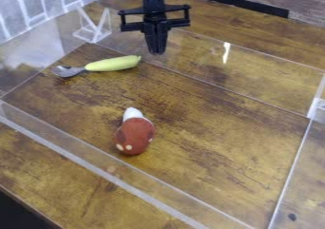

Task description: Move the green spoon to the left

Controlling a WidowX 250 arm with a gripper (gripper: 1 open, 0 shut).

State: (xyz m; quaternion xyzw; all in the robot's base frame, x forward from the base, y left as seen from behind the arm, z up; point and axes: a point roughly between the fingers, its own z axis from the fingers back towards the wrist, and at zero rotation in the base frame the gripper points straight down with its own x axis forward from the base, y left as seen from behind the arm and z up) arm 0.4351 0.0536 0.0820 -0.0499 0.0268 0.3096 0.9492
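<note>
From the single camera view, the green spoon (105, 65) lies at the far left of the table (216, 119), beside the clear wall. The end effector (156, 48), closed and empty, hangs just right of it. Judged delivered; next, retreat upward.

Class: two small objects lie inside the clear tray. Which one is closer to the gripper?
The green spoon, left of the gripper. The red-brown object lies farther off, toward the tray's front.
</note>
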